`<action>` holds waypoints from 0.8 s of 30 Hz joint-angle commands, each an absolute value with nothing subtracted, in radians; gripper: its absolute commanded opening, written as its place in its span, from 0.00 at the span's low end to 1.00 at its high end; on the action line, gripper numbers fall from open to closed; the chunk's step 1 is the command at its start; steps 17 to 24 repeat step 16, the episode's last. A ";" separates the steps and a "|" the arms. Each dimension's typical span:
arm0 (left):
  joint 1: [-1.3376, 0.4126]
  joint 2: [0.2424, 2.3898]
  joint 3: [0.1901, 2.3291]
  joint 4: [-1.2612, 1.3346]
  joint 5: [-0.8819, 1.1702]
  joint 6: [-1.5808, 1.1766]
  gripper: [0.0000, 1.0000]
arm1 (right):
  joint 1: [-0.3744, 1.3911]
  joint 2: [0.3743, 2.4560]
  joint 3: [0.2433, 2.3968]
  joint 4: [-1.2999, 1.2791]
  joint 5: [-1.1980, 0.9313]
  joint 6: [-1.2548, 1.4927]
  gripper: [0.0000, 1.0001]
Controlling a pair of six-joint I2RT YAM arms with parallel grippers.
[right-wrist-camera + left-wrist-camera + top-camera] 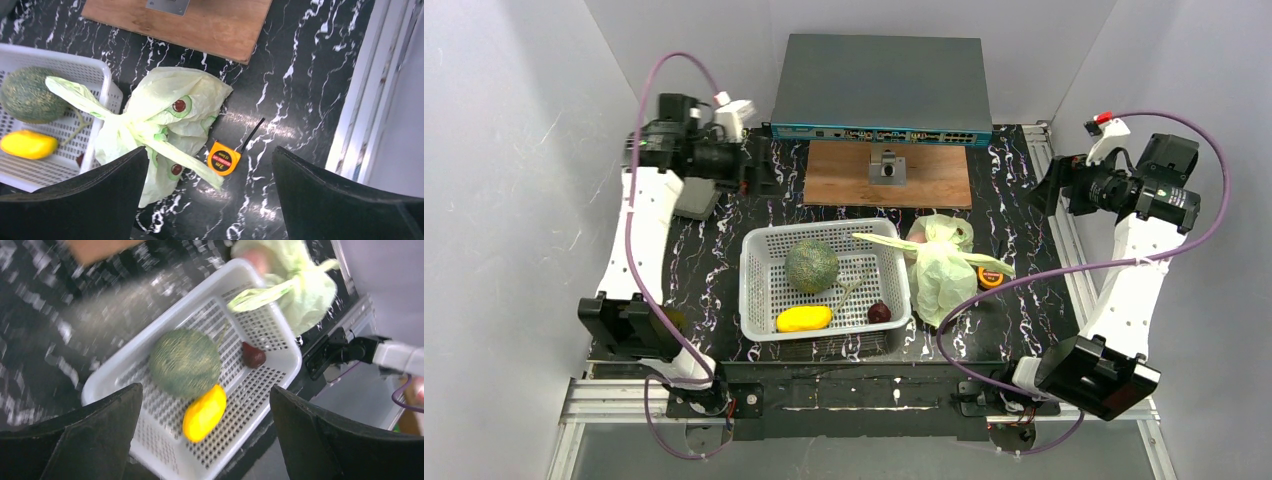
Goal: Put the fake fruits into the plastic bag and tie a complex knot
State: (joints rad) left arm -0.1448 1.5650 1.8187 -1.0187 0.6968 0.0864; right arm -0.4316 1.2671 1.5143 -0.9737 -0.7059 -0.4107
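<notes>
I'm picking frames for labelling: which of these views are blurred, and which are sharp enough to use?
Left wrist: motion-blurred, with the white basket and melon smeared. Right wrist: sharp, the avocado print on the plastic bag and the tape measure crisp. Top external: sharp, evenly lit.

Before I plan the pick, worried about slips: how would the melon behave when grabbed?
The melon looks round, so it would probably roll if nudged, though the basket walls should stop it. Its netted skin likely gives some grip.

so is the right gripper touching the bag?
Apart. Top view: the right gripper hangs open at the back right, with a strip of table between it and the bag.
</notes>
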 commanded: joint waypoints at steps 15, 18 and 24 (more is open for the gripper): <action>0.269 1.527 1.662 -1.172 0.431 0.163 0.98 | -0.451 1.232 1.288 -0.879 -0.615 -0.320 0.98; 0.270 1.539 1.676 -1.173 0.427 0.157 0.98 | -0.451 1.233 1.293 -0.875 -0.613 -0.323 0.98; 0.270 1.539 1.676 -1.173 0.427 0.157 0.98 | -0.451 1.233 1.293 -0.875 -0.613 -0.323 0.98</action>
